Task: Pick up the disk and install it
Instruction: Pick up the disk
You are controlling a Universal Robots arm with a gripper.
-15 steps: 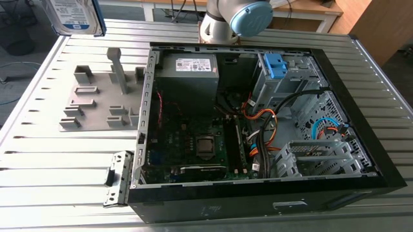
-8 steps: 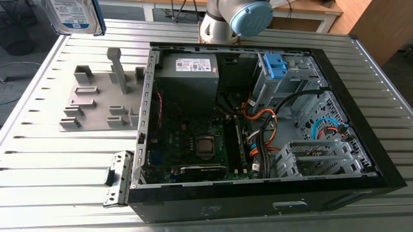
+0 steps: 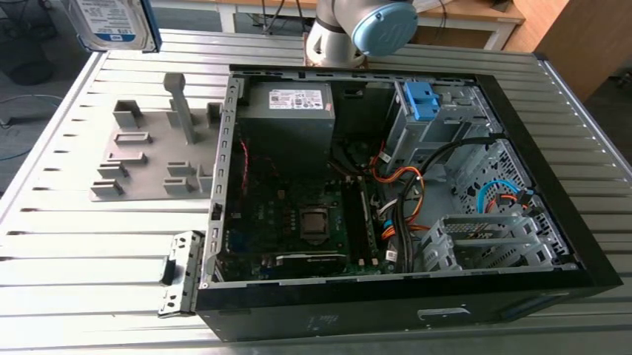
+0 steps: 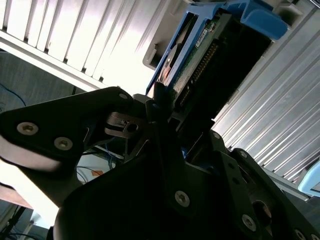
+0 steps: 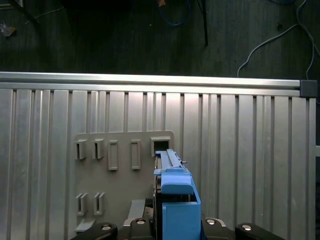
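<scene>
The gripper (image 4: pixel 175 117) is clamped onto the disk (image 4: pixel 200 50). In the second wrist view its dark fingers (image 4: pixel 159 115) press against the drive's near end, with the blue bracket and the connector edge running away from them. The jaws stand narrow, set to the thickness of the drive.

In the exterior view the disk (image 3: pixel 114 22) hangs at the far corner on the exterior view's left. It is up off the slatted aluminium table (image 3: pixel 99 244), with its white-and-blue label face on to the camera. The arm (image 3: pixel 356 29) rises behind the table's far edge, just beyond the back wall of the open computer case (image 3: pixel 395 314).

The first wrist view looks along the disk (image 5: pixel 176 200) edge-on — blue bracket nearest, silver body beyond. It sits over the grey slotted holder (image 5: pixel 120 165) that lies on the table (image 5: pixel 250 150). The drive lines up with one of the holder's open slots.

The holder (image 3: pixel 148 148) lies just beside the case, on the exterior view's left, and the disk is above and beyond it — well apart from the case. Inside the case the grey power supply (image 3: pixel 288 111) sits at the far side, near the blue latch (image 3: pixel 419 100) on the upper drive bay. The motherboard (image 3: pixel 296 222) lies flat on the floor of the case. A metal drive cage (image 3: pixel 493 240) sits toward the exterior view's right.
</scene>
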